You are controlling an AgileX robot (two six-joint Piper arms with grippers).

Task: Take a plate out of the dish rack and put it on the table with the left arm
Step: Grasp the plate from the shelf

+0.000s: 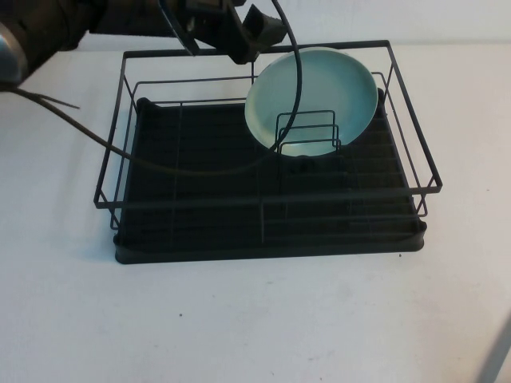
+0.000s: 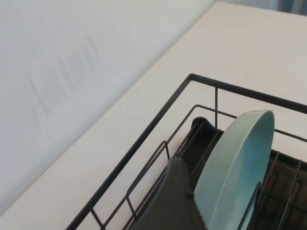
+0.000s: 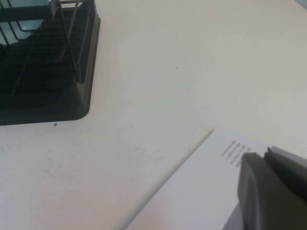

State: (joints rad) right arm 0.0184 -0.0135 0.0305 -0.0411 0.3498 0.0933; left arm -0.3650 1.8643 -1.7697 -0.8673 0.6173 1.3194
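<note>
**High view: plate not yet lifted as left arm reaches the rack's far corner**

High view shows the left arm [image 1: 48, 28] stretched across the far side of the dish rack [image 1: 267, 199], its left claw [image 1: 243, 36] open and still short of the plate [image 1: 313, 100]. The mint plate stands tilted on edge in the rack's far right part, leaning behind a small wire divider [image 1: 307, 132]. In the left wrist view one dark finger [image 2: 175, 201] shows in front of the plate's back, near its rim; the other finger is out of sight, but the left claw has not yet closed on the plate. The plate is not yet out of the rack, so the lift and the set-down on the desk [image 1: 255, 319] appear to remain.

The rack's top rail runs close behind the plate and the divider stands in front, leaving little side room; the clear way out looks to be upward. Open desk lies in front of the rack and to its left. The right claw [image 3: 268, 187] rests low over the desk, well apart from the rack, beside a white sheet [image 3: 201, 191]; its grip cannot be judged.
</note>
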